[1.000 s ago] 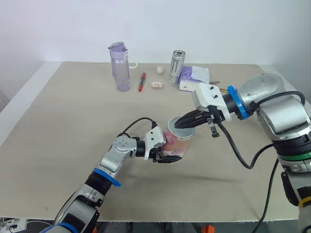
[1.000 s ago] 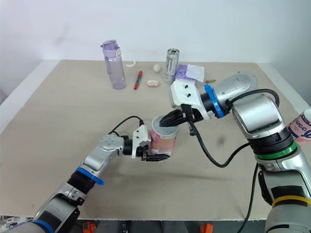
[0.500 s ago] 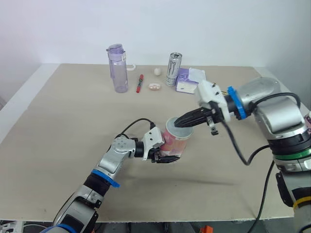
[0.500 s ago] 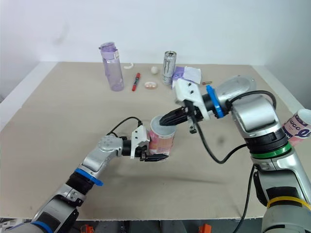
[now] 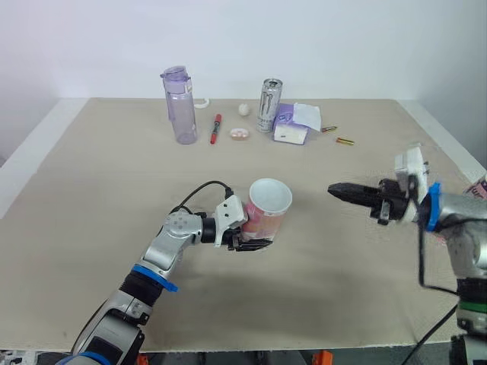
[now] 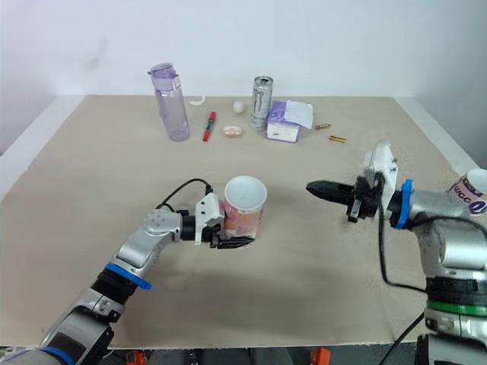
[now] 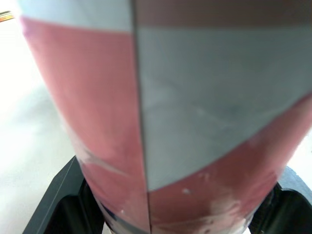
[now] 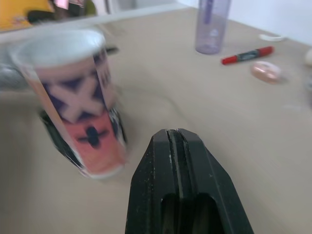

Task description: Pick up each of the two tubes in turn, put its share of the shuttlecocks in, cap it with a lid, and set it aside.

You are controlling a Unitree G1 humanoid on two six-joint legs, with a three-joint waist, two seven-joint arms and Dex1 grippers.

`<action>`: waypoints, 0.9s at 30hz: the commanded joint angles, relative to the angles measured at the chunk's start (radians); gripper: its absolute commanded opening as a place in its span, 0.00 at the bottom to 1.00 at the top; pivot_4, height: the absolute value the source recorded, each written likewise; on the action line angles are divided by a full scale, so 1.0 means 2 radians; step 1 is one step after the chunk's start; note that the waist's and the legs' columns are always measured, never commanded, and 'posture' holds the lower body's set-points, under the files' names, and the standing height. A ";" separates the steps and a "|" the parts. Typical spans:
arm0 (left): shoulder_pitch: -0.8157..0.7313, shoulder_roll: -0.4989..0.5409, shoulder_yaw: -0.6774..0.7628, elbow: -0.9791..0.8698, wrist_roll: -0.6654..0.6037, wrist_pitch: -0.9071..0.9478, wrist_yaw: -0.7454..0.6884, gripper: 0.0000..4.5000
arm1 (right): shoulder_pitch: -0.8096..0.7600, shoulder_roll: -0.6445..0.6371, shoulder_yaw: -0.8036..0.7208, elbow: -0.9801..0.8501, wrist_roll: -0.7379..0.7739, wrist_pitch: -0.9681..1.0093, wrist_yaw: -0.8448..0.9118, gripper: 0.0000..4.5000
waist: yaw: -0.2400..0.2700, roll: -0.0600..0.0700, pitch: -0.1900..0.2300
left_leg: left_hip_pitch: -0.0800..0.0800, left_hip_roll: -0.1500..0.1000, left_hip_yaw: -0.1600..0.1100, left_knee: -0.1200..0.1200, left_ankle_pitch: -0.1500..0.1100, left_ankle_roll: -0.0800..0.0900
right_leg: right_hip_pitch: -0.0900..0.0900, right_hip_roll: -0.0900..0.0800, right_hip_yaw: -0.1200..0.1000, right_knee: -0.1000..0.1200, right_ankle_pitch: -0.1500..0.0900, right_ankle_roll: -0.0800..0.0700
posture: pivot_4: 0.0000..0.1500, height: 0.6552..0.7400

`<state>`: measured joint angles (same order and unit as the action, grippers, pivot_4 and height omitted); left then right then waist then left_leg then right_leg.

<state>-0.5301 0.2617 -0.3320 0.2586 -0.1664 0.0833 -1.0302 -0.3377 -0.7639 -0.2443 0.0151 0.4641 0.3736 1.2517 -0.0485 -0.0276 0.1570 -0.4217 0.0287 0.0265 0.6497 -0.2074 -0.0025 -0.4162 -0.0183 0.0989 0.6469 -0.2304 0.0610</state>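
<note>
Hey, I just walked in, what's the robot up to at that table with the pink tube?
The robot's left gripper is clamped on a pink and white cardboard tube near the middle of the beige table. The tube's mouth is closed and has a white lid on it. The right gripper hangs off to the right, jaws shut and empty, pointing toward the tube but apart from it. A clear purple plastic bottle, a red marker and a silver drink can sit along the far edge.

light: bright, diffuse | shadows: faint, soft on table (image 5: 91,190) | left wrist view: table washed white
</note>
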 commanded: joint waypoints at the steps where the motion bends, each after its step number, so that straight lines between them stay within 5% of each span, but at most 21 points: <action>1: 0.011 0.014 0.009 -0.002 -0.001 -0.002 -0.009 0.78 | 0.051 0.028 0.051 0.001 -0.034 -0.078 0.015 0.14 | 0.000 -0.001 0.000 | 0.000 0.001 0.000 0.000 0.000 0.000 | 0.000 0.001 0.000 0.000 0.000 -0.001 | 1.00 1.00; 3: 0.015 0.015 0.013 -0.005 -0.011 -0.002 -0.020 0.95 | 0.058 0.035 0.067 0.007 -0.039 -0.099 0.021 0.37 | -0.001 0.001 0.001 | 0.000 0.001 0.001 0.000 0.000 0.000 | -0.001 0.001 0.002 0.000 0.000 0.000 | 1.00 1.00; 4: 0.016 0.016 0.015 -0.006 -0.013 -0.005 -0.023 0.95 | 0.059 0.038 0.074 0.009 -0.040 -0.107 0.023 0.37 | -0.001 0.001 0.001 | 0.000 0.001 0.001 0.000 0.000 0.000 | -0.001 0.001 0.002 0.000 0.000 0.000 | 1.00 1.00; 5: 0.016 0.017 0.015 -0.006 -0.014 -0.008 -0.025 1.00 | 0.059 0.040 0.079 0.010 -0.042 -0.112 0.024 0.53 | -0.001 0.001 0.001 | 0.000 0.001 0.001 0.000 0.000 0.000 | -0.001 0.001 0.002 0.000 0.000 0.000 | 1.00 1.00; 8: 0.017 0.018 0.021 -0.008 -0.015 -0.017 -0.027 1.00 | 0.057 0.049 0.095 0.011 -0.039 -0.115 0.028 0.73 | 0.002 0.000 0.001 | -0.001 0.000 0.000 0.000 0.000 0.000 | -0.001 0.001 0.001 0.000 0.000 0.000 | 1.00 1.00; 9: 0.016 0.019 0.023 -0.010 -0.017 -0.018 -0.029 1.00 | 0.056 0.050 0.103 0.012 -0.040 -0.118 0.031 0.93 | 0.002 0.000 0.001 | -0.002 0.000 0.000 0.000 0.000 -0.001 | -0.001 0.000 0.001 0.000 -0.001 0.001 | 1.00 1.00; 11: 0.018 0.030 0.029 -0.025 -0.022 -0.024 -0.042 1.00 | 0.049 0.060 0.118 0.019 -0.045 -0.132 0.032 0.99 | 0.002 0.000 0.001 | -0.002 0.000 0.000 0.000 0.000 -0.001 | -0.001 0.000 0.001 0.000 -0.001 0.001 | 1.00 1.00; 27: 0.112 0.136 0.114 -0.181 -0.138 0.080 -0.082 1.00 | -0.021 0.156 0.180 0.086 -0.083 -0.194 -0.008 0.99 | 0.001 -0.001 0.002 | -0.002 0.000 0.000 0.000 -0.001 -0.002 | -0.002 0.000 0.001 0.000 -0.001 0.002 | 1.00 1.00</action>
<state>-0.3651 0.5124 -0.1784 0.0003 -0.3455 0.1474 -1.2258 -0.3398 -0.5001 0.0864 0.1718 0.3082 0.0217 1.2603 -0.0459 -0.0289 0.1612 -0.4254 0.0295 0.0270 0.6494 -0.2095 -0.0061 -0.4193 -0.0187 0.1001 0.6477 -0.2330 0.0650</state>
